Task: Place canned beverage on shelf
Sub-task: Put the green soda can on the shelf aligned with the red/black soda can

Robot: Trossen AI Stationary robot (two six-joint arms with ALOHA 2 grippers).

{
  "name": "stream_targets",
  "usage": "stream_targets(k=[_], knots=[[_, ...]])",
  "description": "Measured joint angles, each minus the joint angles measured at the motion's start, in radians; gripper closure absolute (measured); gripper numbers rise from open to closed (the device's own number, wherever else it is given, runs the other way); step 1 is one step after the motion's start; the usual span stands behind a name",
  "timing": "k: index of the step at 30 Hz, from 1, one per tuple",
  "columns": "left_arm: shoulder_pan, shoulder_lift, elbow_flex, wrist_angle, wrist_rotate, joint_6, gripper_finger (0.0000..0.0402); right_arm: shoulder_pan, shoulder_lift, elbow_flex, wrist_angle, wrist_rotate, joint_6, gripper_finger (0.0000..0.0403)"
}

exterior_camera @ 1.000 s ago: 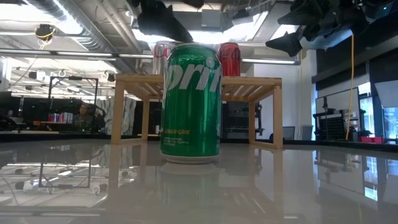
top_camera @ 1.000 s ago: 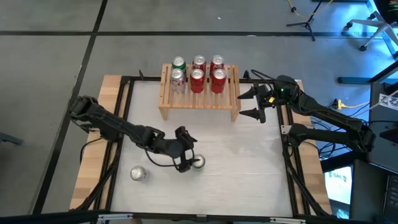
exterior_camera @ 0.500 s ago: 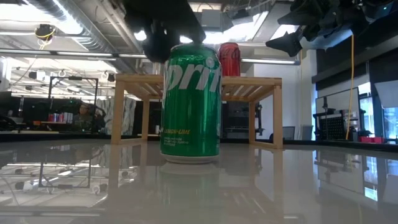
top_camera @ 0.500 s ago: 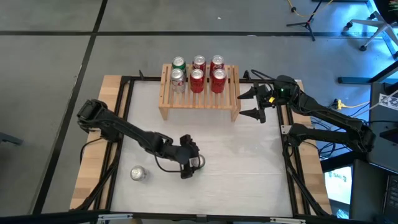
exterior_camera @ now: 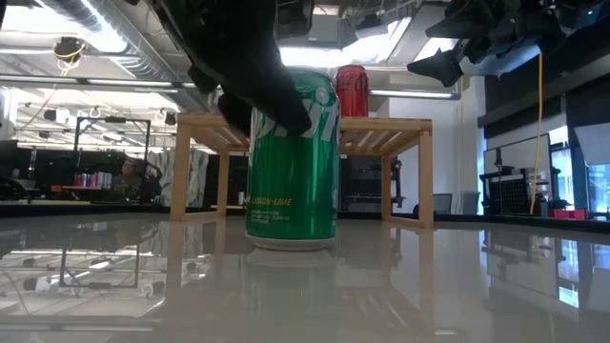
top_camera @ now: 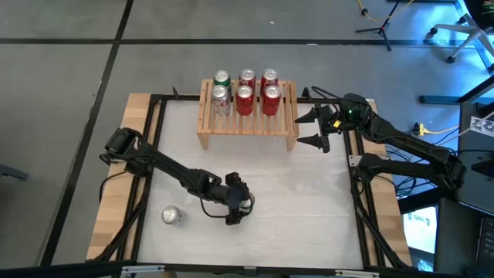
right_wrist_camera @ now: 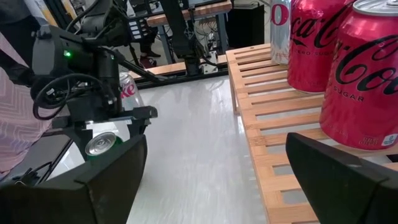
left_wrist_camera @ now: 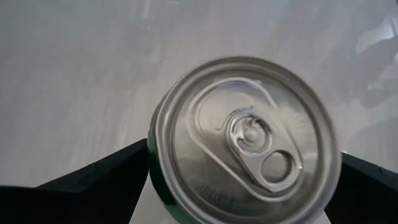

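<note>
A green soda can (exterior_camera: 292, 162) stands upright on the white table near its front edge; its silver top (left_wrist_camera: 245, 134) fills the left wrist view. My left gripper (top_camera: 240, 202) is open just above the can, pointing down. One finger (left_wrist_camera: 102, 180) stands on each side of the can's top rim, and a dark finger (exterior_camera: 257, 86) covers the can's upper left in the low view. The light wooden shelf (top_camera: 248, 127) at the back holds several cans. My right gripper (top_camera: 312, 130) is open and empty beside the shelf's right end.
A silver can (top_camera: 171, 215) stands on the table near the front left. On the shelf, red cans (right_wrist_camera: 364, 81) stand at the right and a green and a silver can (top_camera: 221, 86) at the left. The shelf's front slats (right_wrist_camera: 273, 143) are bare.
My left gripper has moved down onto the green can, so that its fingers now straddle the can's top. The can has stayed in place.
</note>
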State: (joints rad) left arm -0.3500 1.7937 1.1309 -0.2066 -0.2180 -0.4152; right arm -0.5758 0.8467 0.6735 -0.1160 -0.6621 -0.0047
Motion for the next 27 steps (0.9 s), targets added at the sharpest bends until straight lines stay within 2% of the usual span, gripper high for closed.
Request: stream_targets(k=[9,16,27], knots=[[0.000,0.001,0.000,0.011,-0.008,-0.002,0.0005,0.000,0.000,0.000,0.000,0.000,0.000,0.0024],[0.000,0.001,0.000,0.026,-0.061,-0.003,0.0010,0.000,0.000,0.000,0.000,0.000,0.000,0.0024],[0.000,0.001,0.000,0.036,-0.045,-0.003,0.0106,0.000,0.000,0.000,0.000,0.000,0.000,0.0024]])
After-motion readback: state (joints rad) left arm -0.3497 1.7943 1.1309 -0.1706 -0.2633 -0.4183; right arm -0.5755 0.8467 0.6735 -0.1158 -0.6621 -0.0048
